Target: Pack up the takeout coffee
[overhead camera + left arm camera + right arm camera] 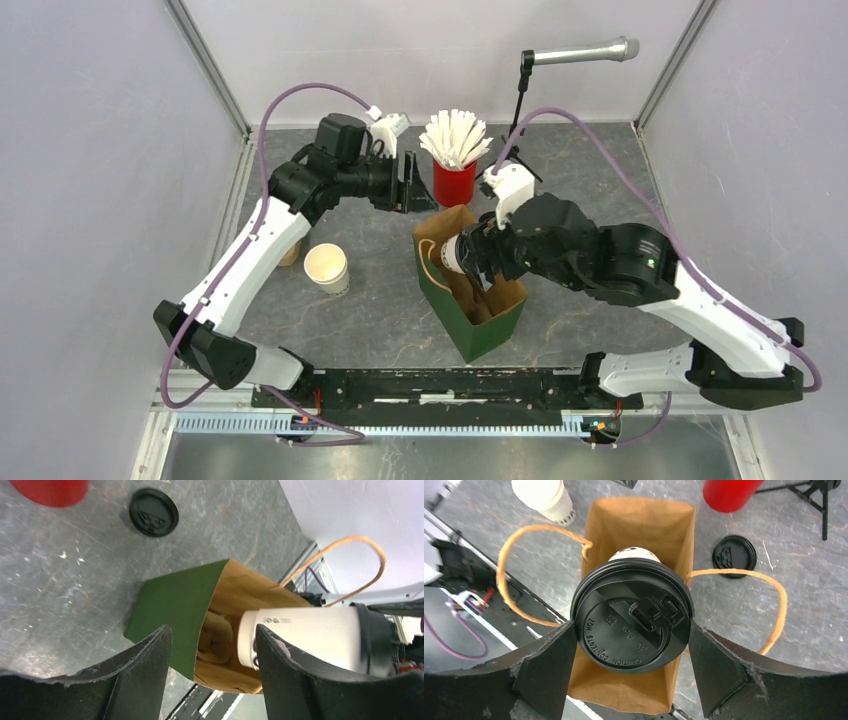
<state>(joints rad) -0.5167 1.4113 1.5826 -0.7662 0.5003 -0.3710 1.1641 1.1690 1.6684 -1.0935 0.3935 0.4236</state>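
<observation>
My right gripper [630,625] is shut on a white paper cup [452,252] with a black lid [631,622], both fingers pressing the lid's rim. The cup hangs over the open mouth of the green paper bag [470,325], bottom pointing in. In the left wrist view this cup [310,632] lies at the bag's mouth. A second white cup [327,268] stands open and lidless left of the bag. Its loose black lid [153,512] lies flat on the table. My left gripper [212,630] is open at the bag's far rim, the green wall [175,600] beyond its fingers, untouched.
A red cup of white sticks [453,180] stands just behind the bag, beside my left gripper [412,185]. A microphone on a black stand [520,95] is at the back right. The bag's orange handles [774,610] loop out on both sides. A beige moulded shape [217,635] sits inside the bag.
</observation>
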